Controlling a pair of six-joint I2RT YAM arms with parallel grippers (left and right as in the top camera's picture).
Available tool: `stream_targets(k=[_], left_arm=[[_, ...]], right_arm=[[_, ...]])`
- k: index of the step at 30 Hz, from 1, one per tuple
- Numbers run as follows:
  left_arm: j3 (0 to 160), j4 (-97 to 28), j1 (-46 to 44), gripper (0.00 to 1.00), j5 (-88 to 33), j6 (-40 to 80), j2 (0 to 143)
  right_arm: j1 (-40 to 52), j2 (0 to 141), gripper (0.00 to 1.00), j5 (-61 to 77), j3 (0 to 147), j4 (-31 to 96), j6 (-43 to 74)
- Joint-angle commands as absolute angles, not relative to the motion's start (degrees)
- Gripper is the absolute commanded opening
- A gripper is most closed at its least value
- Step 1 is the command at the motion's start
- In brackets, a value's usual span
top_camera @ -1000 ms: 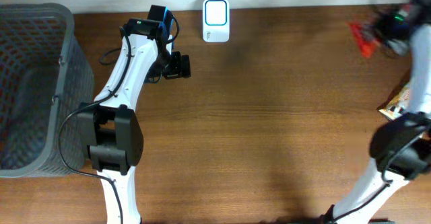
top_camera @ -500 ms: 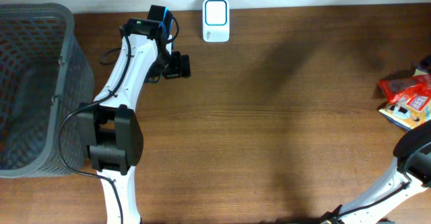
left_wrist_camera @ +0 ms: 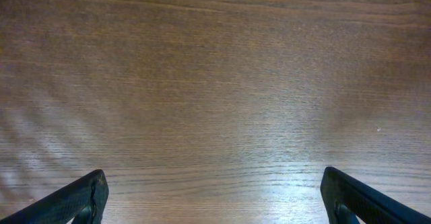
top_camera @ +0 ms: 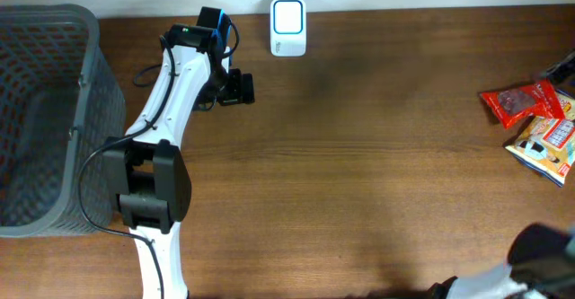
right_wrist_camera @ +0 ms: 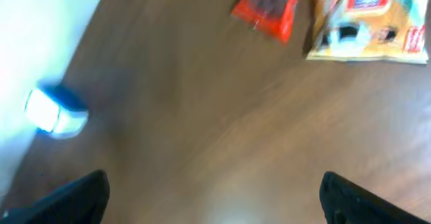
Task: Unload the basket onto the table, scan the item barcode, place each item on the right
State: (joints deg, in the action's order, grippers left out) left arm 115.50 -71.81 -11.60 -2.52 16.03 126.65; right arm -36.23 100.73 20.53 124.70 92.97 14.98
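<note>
Since both packs lie at the far right edge of the brown wooden table [top_camera: 377, 173], right arm is nearer: red crinkly plastic snack packet [top_camera: 519, 102], long axis roughly left-right from overhead, just beside the yellow-and-blue printed pouch [top_camera: 546, 144]. Jaws of the right gripper [right_wrist_camera: 215, 200] apart, empty; packs ahead, right of centre. Jaws of the left gripper [left_wrist_camera: 215, 197] apart, near the white box-shaped scanner [top_camera: 288, 27], well apart from the packs.

Bare table [top_camera: 377, 173] runs from basket [top_camera: 106, 110] to red packet [top_camera: 519, 101].
</note>
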Motion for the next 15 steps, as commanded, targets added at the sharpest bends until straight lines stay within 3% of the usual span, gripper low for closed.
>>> stream_targets(k=[1,8,15], left_arm=[[115.4,-71.9,-11.6,0.99,-2.1,15.9,126.4],[115.4,-71.9,-11.6,0.99,-2.1,15.9,126.4],[115.4,-71.9,-11.6,0.99,-2.1,15.9,126.4]], right_arm=[[-32.2,95.2,0.99,22.1,124.6,96.8,9.2],[-18.6,78.1,0.99,22.3,114.4,97.3,9.2],[-11.3,74.0,0.99,20.8,112.7,97.3,9.8]])
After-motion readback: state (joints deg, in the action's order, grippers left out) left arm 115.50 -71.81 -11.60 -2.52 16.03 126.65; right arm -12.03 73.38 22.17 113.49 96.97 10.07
